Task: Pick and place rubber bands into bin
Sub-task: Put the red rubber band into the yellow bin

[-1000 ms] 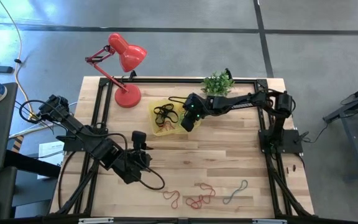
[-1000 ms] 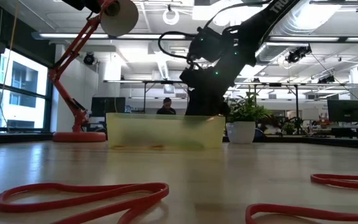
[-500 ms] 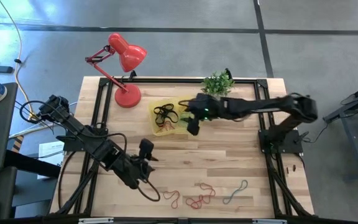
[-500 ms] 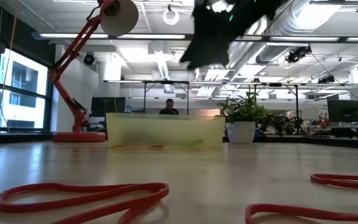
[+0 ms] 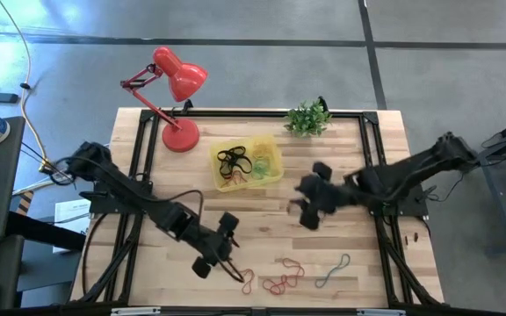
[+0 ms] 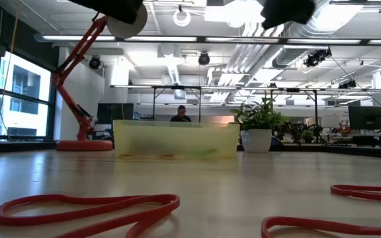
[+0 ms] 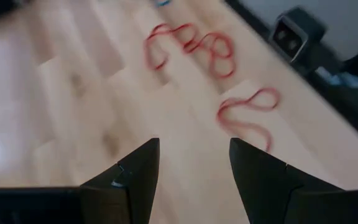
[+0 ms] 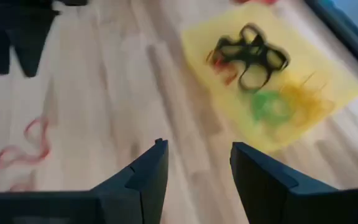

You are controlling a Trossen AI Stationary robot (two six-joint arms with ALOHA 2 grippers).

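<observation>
Left end effector [image 5: 215, 254]: you see it released, fingers [image 7: 135, 180] apart, holding nothing, well above the table [image 5: 358, 237] just beside the nearest red band [image 5: 242, 279].
Right end effector [image 5: 304, 204]: released and empty, above bare wood between bin and loose bands.
Loose bands: red ones [image 5: 281, 279] and a green one [image 5: 333, 270] lie near the front edge.
Bin [image 5: 271, 175]: yellow, holding black, green and orange bands [image 5: 234, 162].
Around you: red lamp [image 5: 176, 88] beside the bin, small plant [image 5: 307, 118] behind it; nothing blocks either end effector.

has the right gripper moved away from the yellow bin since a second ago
Yes. The right gripper, open and empty, was over the bin by the potted plant; now it is off the bin, toward the table's front edge, over bare wood.
</observation>
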